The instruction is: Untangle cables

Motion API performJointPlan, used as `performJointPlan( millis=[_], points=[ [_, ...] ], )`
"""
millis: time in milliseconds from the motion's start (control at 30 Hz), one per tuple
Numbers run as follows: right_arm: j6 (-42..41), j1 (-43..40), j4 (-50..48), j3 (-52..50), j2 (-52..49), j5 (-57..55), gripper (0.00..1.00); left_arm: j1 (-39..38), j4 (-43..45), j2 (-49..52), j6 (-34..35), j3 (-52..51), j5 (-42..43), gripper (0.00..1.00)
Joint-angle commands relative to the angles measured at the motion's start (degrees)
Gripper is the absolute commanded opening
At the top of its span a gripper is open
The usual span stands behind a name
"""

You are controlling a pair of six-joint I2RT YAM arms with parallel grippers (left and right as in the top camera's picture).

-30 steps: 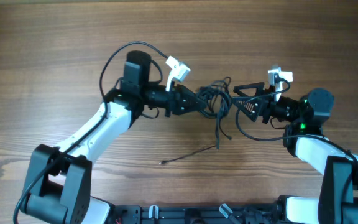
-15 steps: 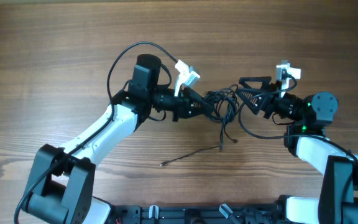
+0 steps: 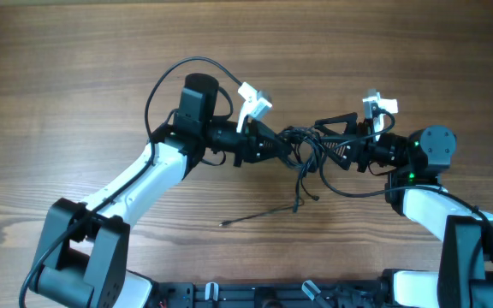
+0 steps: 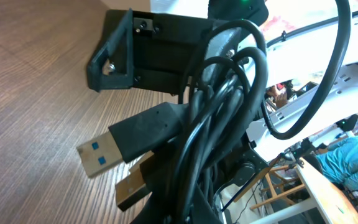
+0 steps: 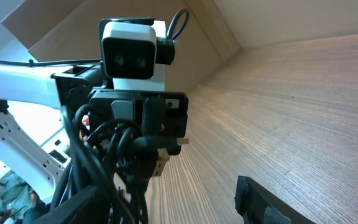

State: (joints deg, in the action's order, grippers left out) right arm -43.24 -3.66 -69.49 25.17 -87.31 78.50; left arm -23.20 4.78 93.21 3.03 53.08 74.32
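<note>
**Knotted thin black flexible cables (image 3: 302, 145) sit over the middle of the brown wood-grain counter (image 3: 75, 68), between the two arms.**

The black two-fingered left pincer (image 3: 281, 147) is closed tight on the left side of the cables. In the left wrist view the looped cords bunch close to the lens. A black USB plug with a blue tongue (image 4: 101, 154) juts out to the left, and a second plug with a metal tip (image 4: 131, 190) lies just under it. The black right pincer (image 3: 323, 139) has its fingers apart, one on the far side of the knot's right edge and one on the near side. Whether they touch the cords cannot be told. A single thin strand (image 3: 259, 214) trails from the knot toward the counter's near edge and lies flat on the wood. In the right wrist view, the boxy white camera (image 5: 128, 56) on the left arm sits just above the gripped loops.
</note>
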Motion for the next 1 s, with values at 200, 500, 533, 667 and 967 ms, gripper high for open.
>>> performJointPlan(
  millis=[200, 500, 533, 667, 967],
  points=[
    [1.2, 0.57, 0.17, 0.22, 0.52, 5.86, 0.7, 4.37, 0.17, -0.63, -1.09, -0.35, 7.3, 0.04],
    [7.17, 7.8, 7.28, 0.22, 0.52, -3.8, 0.73, 2.8, 0.2, -0.63, -0.66, -0.35, 7.3, 0.04],
    [7.26, 7.8, 9.92, 0.22, 0.52, -5.92, 0.75, 2.8, 0.17, -0.63, -0.66, -0.35, 7.3, 0.04],
    [7.19, 9.27, 10.21, 0.22, 0.52, -7.93, 0.76, 1.29, 0.2, -0.63, -0.44, -0.35, 7.28, 0.04],
    [5.18, 11.52, 30.62, 0.22, 0.52, -36.17, 0.57, -0.17, 0.24, -0.63, 0.42, -0.35, 7.28, 0.04]
  ],
)
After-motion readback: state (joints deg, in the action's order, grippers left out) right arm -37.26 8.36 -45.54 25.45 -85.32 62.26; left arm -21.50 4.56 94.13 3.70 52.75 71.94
